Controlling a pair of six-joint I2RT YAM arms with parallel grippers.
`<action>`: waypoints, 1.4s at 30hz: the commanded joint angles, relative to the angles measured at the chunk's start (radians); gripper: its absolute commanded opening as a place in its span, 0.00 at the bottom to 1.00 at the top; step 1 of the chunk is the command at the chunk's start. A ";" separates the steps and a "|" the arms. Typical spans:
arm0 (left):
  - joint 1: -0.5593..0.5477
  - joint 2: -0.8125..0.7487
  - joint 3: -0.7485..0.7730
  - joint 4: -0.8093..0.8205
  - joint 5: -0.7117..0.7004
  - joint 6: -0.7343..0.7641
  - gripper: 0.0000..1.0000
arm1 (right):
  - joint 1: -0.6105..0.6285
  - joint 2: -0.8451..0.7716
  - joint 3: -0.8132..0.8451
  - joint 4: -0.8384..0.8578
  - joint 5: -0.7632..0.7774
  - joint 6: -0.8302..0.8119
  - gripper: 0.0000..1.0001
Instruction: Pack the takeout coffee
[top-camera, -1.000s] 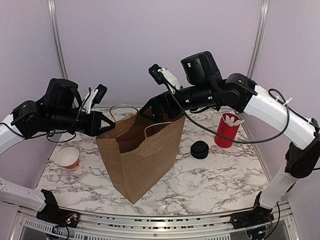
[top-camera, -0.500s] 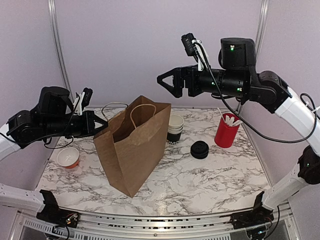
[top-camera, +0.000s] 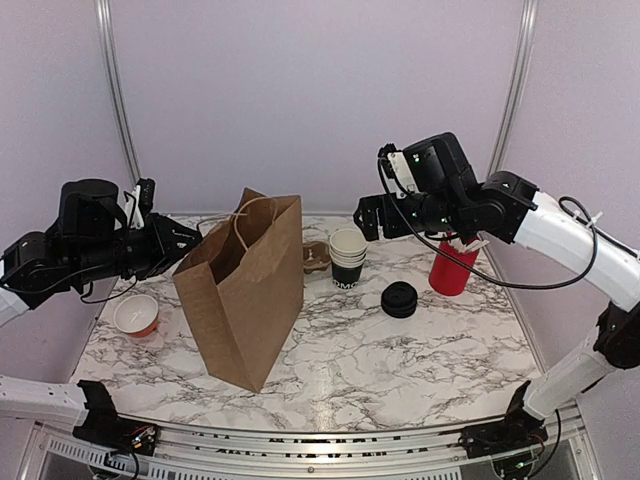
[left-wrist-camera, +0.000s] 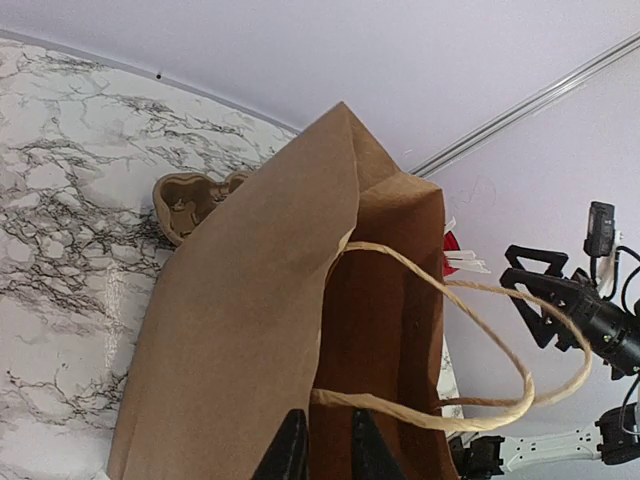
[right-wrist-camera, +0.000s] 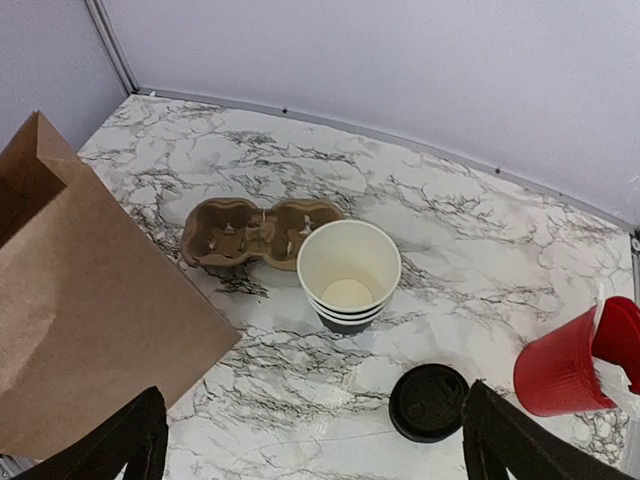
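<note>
1. The right arm has come down from high above the paper bag (top-camera: 245, 295) and now sits right of centre. The bag has shifted left, uncovering the cups and the cardboard carrier (top-camera: 316, 258).
2. The takeout coffee is a nested stack of black paper cups (right-wrist-camera: 348, 272), white inside and unlidded. It stands on the table (top-camera: 400, 360) at the centre of the top view, just right of the bag and just beside the carrier.
3. The black lids (top-camera: 400, 299) lie apart from the stack, to its lower right. The red cup of stirrers (top-camera: 452, 262) is further right.
4. The right fingers (right-wrist-camera: 310, 392) are spread wide and empty, hovering above the stack; in the wrist view the cups sit just above the gap between them.
5. The left fingers (left-wrist-camera: 328, 445), at the bottom edge of their wrist view, show a narrow gap and straddle the bag's rim. Whether they press the paper I cannot tell.
6. The step in hand looks like a reach for a cup. The descent should centre the stack between the fingers, which then close on the wall below the rim, and gently, since paper crushes.
7. Nested cups may rise together, so a slow lift is wise — and the bag's mouth stands open by itself.
</note>
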 joint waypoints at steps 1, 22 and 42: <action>-0.005 -0.010 -0.006 0.048 -0.042 0.005 0.37 | -0.029 -0.047 -0.030 -0.067 0.088 0.043 1.00; -0.005 -0.257 -0.119 0.199 -0.262 0.233 0.88 | -0.106 -0.121 -0.140 -0.083 0.201 0.032 0.89; -0.005 -0.244 -0.180 0.223 -0.407 0.182 0.91 | -0.392 0.163 0.033 -0.071 0.147 -0.163 0.64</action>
